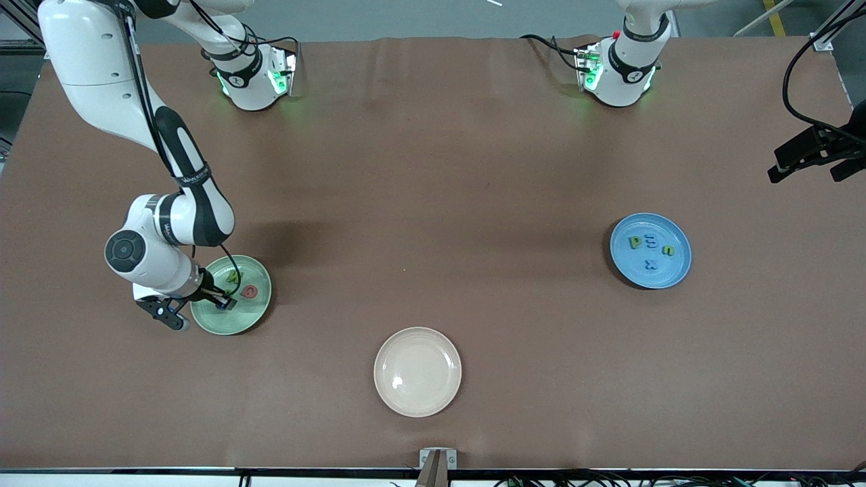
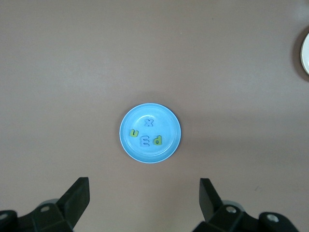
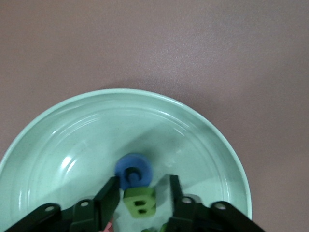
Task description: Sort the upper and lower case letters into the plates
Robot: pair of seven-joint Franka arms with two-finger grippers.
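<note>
My right claw [image 3: 143, 193] is hanging low inside the pale mint green plate [image 1: 260, 308], its two fingers standing apart with a green letter B [image 3: 140, 202] sitting between them on the plate floor; I am judging the B let go rather than gripped, since a gap is showing on each side of it. Just ahead of my fingertips, touching the B's edge, a round blue letter [image 3: 133, 170] is lying flat in the plate. From the front view a red letter [image 1: 249, 291] and another green one [image 1: 233, 276] are also lying in this plate, close by my claw, toward the right arm's end of the tabletop [image 1: 433, 203]. So the piece is lying directly under me, and the move I am weighing is a straight lift out without dragging the B or nudging the blue one beside it. My left claw [image 2: 145, 205] is waiting, wide open and empty, high over the sky blue plate [image 2: 171, 147], which is holding four letters: x [image 2: 149, 122], u [image 2: 133, 133], E [image 2: 144, 141] and d [image 2: 157, 140]. A cream-beige plate [image 1: 417, 371] is sitting bare between the two plates, nearer the front camera. I am seeing no loose letters left on the tabletop, so the sorting is looking nearly finished.
</note>
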